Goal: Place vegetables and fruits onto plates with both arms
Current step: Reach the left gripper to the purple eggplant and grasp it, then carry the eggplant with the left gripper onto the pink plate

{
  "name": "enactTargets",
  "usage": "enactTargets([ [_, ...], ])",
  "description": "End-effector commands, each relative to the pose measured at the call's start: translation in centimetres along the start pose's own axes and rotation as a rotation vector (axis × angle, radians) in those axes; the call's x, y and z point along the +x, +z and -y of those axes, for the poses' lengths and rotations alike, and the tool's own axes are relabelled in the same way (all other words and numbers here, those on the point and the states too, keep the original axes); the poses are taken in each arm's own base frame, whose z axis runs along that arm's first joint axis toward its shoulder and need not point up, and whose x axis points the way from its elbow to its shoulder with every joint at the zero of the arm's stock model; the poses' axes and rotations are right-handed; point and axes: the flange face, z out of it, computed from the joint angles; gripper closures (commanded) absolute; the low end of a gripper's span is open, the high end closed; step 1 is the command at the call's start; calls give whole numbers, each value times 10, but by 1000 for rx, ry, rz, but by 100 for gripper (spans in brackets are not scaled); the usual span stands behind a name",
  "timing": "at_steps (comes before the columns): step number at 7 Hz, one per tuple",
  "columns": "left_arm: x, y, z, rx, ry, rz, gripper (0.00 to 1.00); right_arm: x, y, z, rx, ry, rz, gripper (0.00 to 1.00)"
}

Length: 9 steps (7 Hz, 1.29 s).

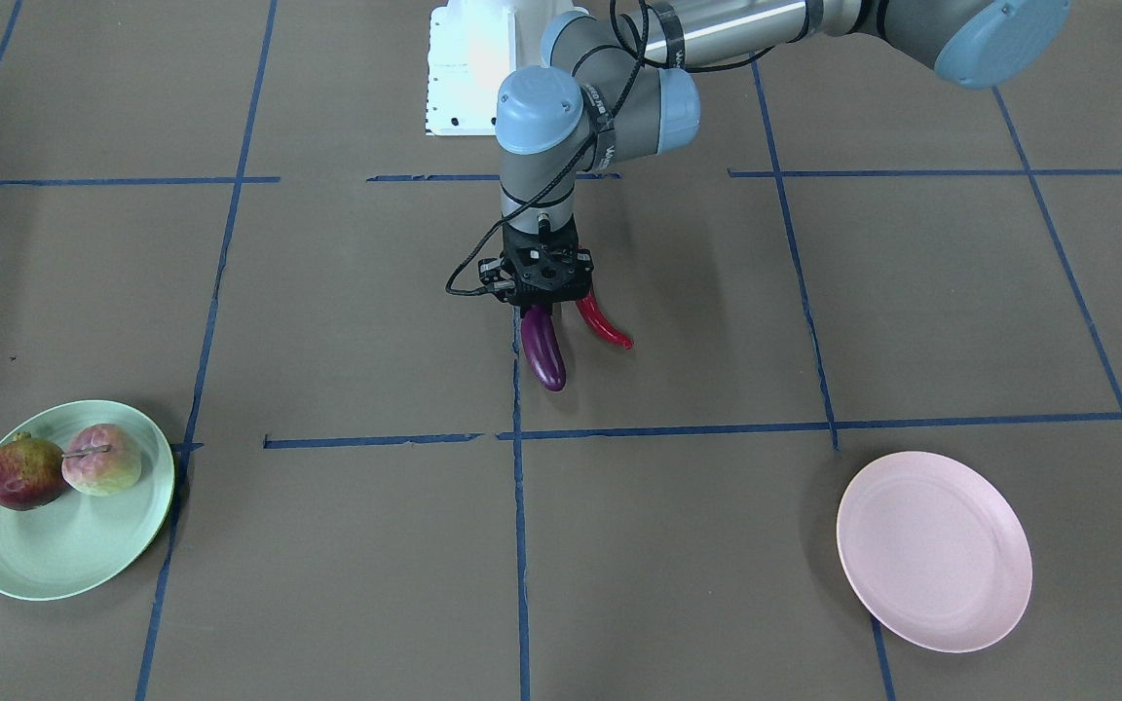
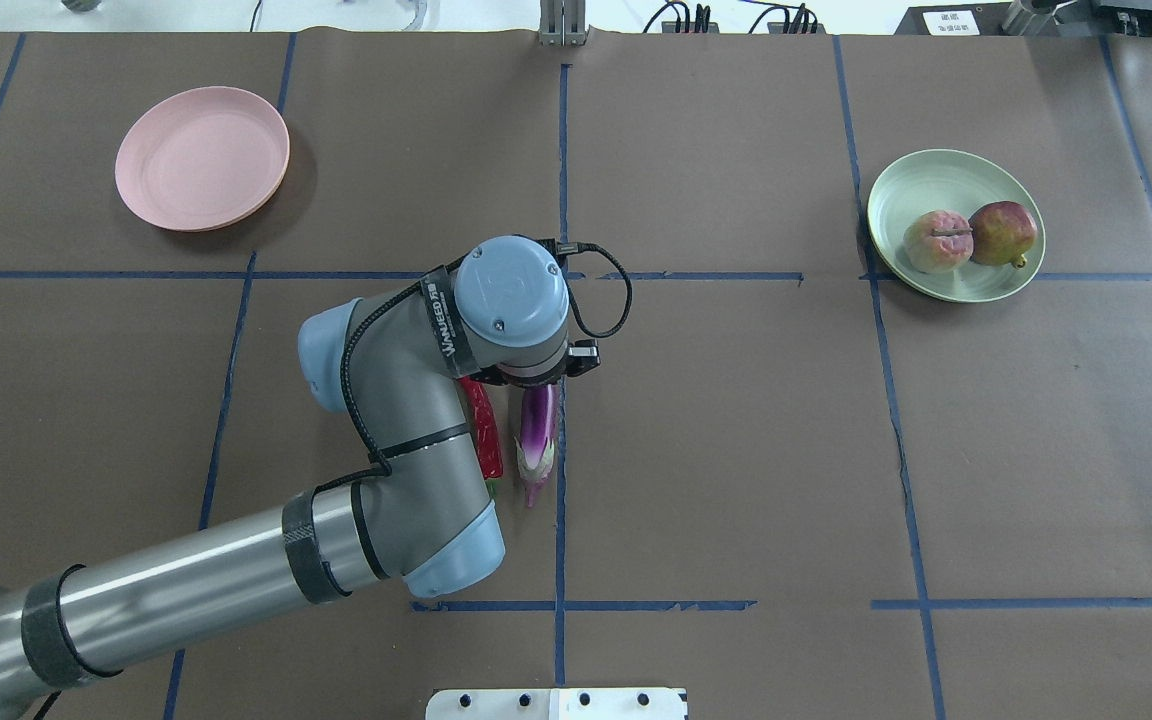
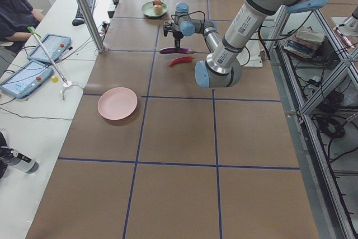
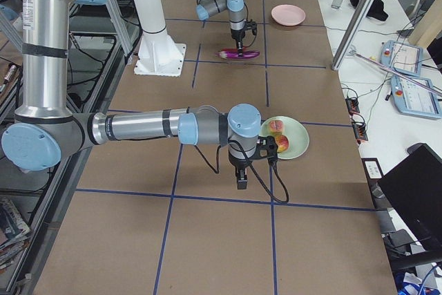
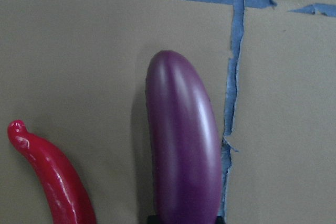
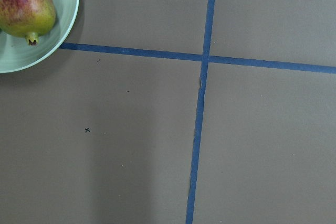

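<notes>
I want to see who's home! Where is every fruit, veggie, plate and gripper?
Eggplant: on the table, under the left gripper.
Chili pepper: on the table beside it.
Pomegranate: on the green plate.
Peach: on the green plate.
Green plate: holding both fruits.
Pink plate: empty.
Left gripper: over eggplant, grip unclear.
Right gripper: near green plate, grip unclear.

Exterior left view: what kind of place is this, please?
Most likely a robotics lab. Two robot arms work over a table marked with a blue tape grid, touchscreen pendants lie on a side bench, and an operator sits beside them.
</notes>
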Motion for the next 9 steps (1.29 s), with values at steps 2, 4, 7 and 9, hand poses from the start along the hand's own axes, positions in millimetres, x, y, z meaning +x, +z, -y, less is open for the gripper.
enactTargets([
  [2,-101,-44,158,4,-55,20,100,0,0,0,0,0,0,0],
  [4,-201,-33,263,-7,22,130,100,-1,-1,0,2,0,3,0],
  [7,-337,47,343,27,93,155,94,-1,-1,0,2,0,3,0],
  [9,-346,38,351,18,141,142,1,-1,-1,0,2,0,3,0],
])
